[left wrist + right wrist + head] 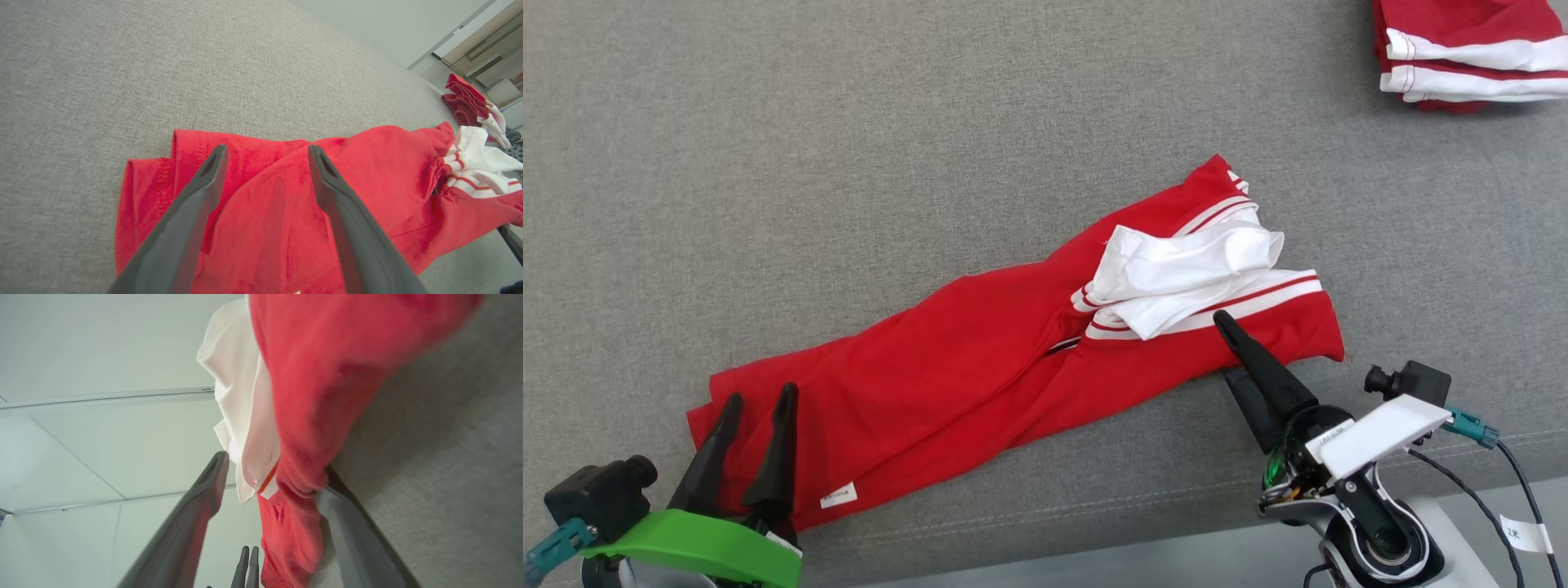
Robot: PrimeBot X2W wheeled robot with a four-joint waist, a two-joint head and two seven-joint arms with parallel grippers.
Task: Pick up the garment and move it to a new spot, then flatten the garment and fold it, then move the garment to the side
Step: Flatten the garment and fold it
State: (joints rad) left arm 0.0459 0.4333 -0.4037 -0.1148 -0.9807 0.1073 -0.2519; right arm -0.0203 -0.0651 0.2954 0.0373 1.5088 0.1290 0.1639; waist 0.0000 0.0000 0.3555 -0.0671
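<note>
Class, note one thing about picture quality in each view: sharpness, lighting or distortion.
Head view: sharp and evenly lit, the garment casting only faint shadows on the grey cushion. Left wrist view: the wide lens seems to bow the cushion's far edge. Right wrist view: the garment at the right tool is blurred, against a bright pale wall.

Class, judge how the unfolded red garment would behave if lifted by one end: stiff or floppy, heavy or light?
Probably floppy: the red garment lies twisted and creased, so it would sag. Likely light: thin folds. Its loose white part may flop open.
</note>
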